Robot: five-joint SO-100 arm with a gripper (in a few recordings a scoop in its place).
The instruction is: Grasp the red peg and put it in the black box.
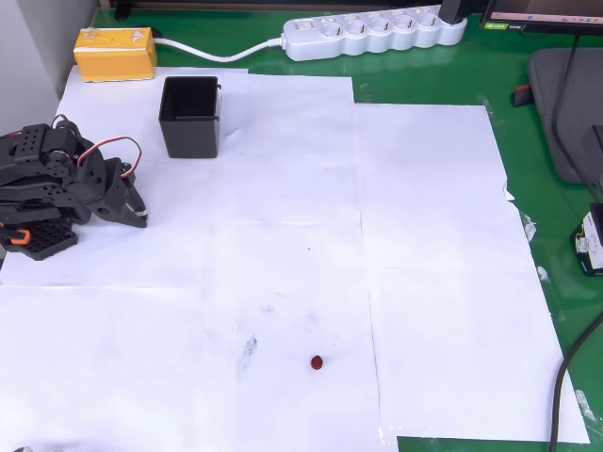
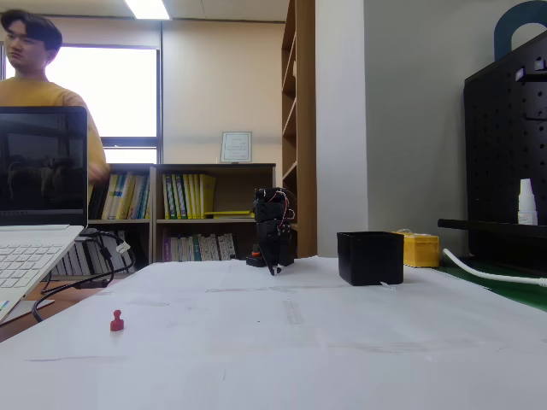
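The arm sits folded up at the left edge of the overhead view, its pincer [image 1: 139, 215] tucked low over the white paper, tips pointing toward the middle of the tabletop [image 1: 443, 235]; from here the fingers look drawn close together with nothing between them, though I cannot tell for sure whether they are fully clenched. The red peg [image 1: 317, 362] stands alone on the paper toward the lower middle of that view, well apart from the arm and from everything else; in the fixed view it stands upright [image 2: 116, 320], a small knob on a wider foot. The black box [image 1: 190, 116] waits near the arm, open side up, just beside the yellow block [image 1: 115, 53]. The step in hand, I judge, is the reach for the peg, and it wants care: the piece is tiny, so the arm should unfold out over it, spread its fingers well before descending, and come straight down so the tips straddle the knob rather than nudge it over. Closing low, near the foot, looks safest, since a pinch on the rounded top may squirt it away across the smooth paper. Nothing lies in the path between arm and peg.
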